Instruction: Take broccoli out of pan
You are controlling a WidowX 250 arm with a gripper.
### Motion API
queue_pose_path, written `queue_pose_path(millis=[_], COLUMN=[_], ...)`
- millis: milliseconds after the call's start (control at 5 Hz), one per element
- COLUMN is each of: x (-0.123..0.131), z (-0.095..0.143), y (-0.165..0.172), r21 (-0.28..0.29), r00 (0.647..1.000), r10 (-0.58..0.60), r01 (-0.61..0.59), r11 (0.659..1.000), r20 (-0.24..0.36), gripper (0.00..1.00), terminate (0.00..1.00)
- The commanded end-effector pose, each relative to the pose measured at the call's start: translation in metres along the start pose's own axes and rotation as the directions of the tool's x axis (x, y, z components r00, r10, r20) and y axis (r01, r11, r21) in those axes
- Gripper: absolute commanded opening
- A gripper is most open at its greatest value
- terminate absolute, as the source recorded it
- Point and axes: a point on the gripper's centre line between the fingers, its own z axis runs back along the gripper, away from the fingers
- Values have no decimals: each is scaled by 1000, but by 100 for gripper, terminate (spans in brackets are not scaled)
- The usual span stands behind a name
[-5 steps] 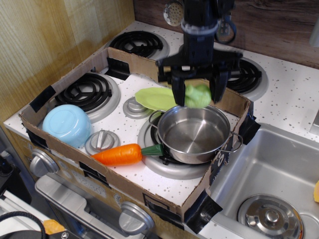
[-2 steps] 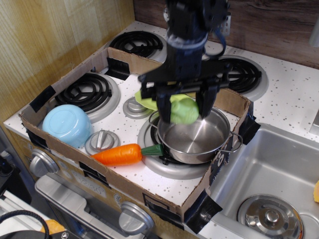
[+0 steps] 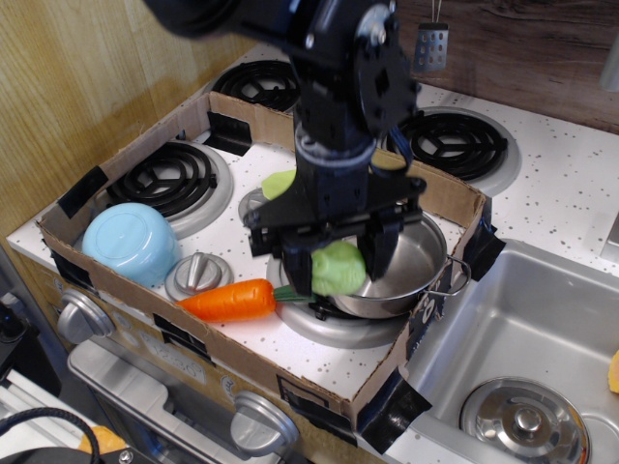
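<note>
Over the near-left rim of the pan (image 3: 406, 266) my hand (image 3: 336, 269) now hangs with the broccoli (image 3: 338, 267) clenched between its two dark fingers (image 3: 298, 271). A second ago I had it up behind the pan, near the back cardboard wall; since then I have swung the arm forward and to the left, and lower, so the broccoli has crossed the whole bowl of the pan and sits at its front-left edge, just above the green leaf end of the carrot (image 3: 232, 300). The pan itself has not shifted on its burner and I can see nothing else inside it, though my arm covers much of its left half.

For the task, I judge the lifting-out as done in substance: the broccoli is clear of the pan's interior and only needs a spot on the white speckled surface (image 3: 319, 362). The free patch in front of the pan, right of the carrot, looks the likeliest place, and I would want to clear the rim fully before letting go, or the toy may roll back in.

The pale-green plate (image 3: 279, 184) shows only as a sliver behind my arm, and the light-blue bowl (image 3: 129, 242) lies upside down at the left, untouched.

As for writing: I can read no brand, label or lettering anywhere in this view.
</note>
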Motion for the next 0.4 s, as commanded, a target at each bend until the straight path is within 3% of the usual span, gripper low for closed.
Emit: queue_pose_path(millis=[0,200], x=[-20,-20], z=[-8,-11], y=[3,-1], r21=[-63,-81], r00=[998,998], r10=[66,62], r01=[-64,-62], r11=[996,995], r20=[20,-6], gripper=[0,100], terminate=[0,0])
